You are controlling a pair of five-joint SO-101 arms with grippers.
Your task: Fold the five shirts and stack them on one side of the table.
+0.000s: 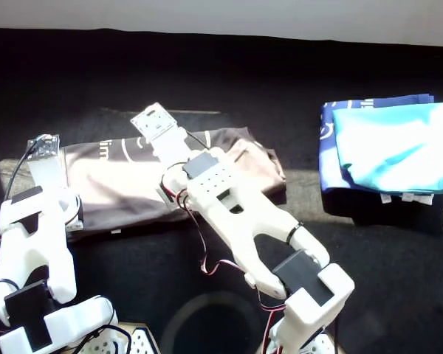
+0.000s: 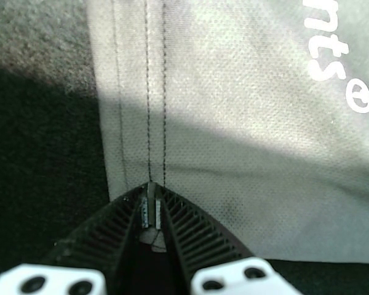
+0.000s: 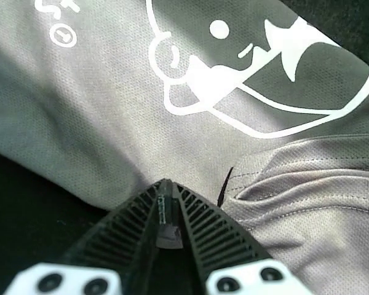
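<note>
From the high view, a grey shirt [image 1: 125, 181] lies flattened across the left and middle of the dark table [image 1: 133, 66], crossed by a band of sunlight, with white print near its left end. Well apart from it, at the right side of the table, sits a stack of folded shirts [image 1: 395, 147]: a light turquoise one on top and a blue one under it. The left arm [image 1: 33, 236] stands at the grey shirt's left end, its wrist over the cloth there. The right arm [image 1: 244, 221] stretches in a slant from the near edge to the middle of the same shirt. In the left wrist view, the left gripper [image 2: 150, 192] has its ribbed black fingers [image 2: 190, 230] pressed together at the shirt's edge, just beside a stitched hem, with a sliver of grey cloth pinched between them. White lettering shows farther across the fabric. In the right wrist view, the right gripper [image 3: 165, 184] is likewise closed, its fingers meeting on the edge of the grey shirt where the cloth meets the dark table, a bit of fabric caught between them. A white cartoon figure [image 3: 246, 80] is printed on the cloth beyond, and a wrinkled, stitched layer lies beside the fingertips.
</note>
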